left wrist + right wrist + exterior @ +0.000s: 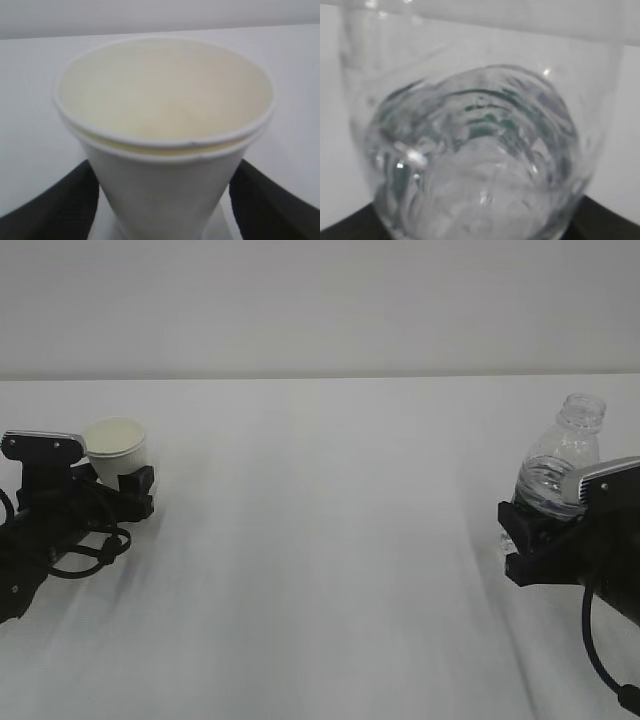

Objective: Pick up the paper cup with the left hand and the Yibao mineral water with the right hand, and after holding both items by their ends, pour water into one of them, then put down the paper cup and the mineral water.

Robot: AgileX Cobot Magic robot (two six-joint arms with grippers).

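Grasp step: left hand [125,483] pinches cup [117,447] at 9 o'clock, right hand [535,530] clamps bottle [560,465] at 3. Next: lift both.

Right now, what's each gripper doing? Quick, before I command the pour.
Left gripper: closed on the paper cup, fingers on both sides of its lower body.
Right gripper: closed on the Yibao mineral water, uncapped and upright.

Paper cup [118,447] left, Yibao mineral water [562,462] right.
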